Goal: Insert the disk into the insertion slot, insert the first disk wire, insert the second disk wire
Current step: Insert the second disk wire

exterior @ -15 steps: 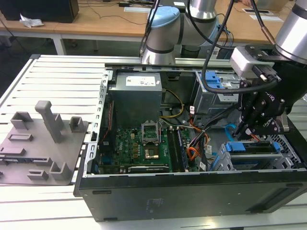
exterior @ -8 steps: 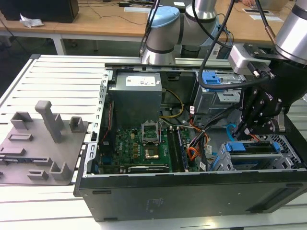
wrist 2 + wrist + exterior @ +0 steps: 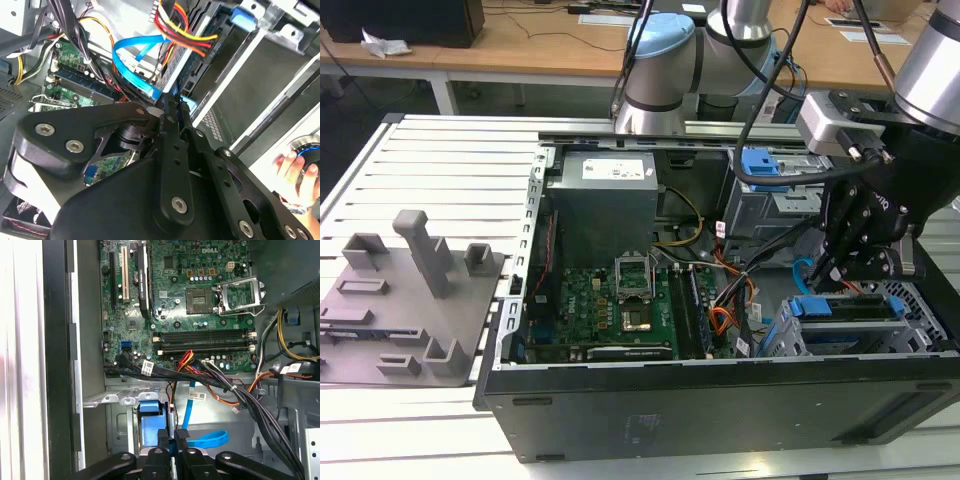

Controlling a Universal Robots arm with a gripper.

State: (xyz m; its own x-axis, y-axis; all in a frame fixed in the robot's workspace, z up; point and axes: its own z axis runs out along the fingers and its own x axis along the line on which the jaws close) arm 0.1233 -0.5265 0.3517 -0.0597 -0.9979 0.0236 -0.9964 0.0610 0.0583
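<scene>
Disk (image 3: 848, 308) inside insertion slot (image 3: 920, 325)

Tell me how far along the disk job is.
Done: the disk sits in the insertion slot. In hand: the gripper is shut on the second disk wire by the disk's back. Left: its plug is not clearly seated; the first wire's state I cannot tell.

Pincer (image 3: 174, 439) on light-blue cable (image 3: 210, 439)

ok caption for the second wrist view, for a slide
Gripper pinching the plug end of the light-blue data cable beside the drive cage inside the open computer case.
</scene>
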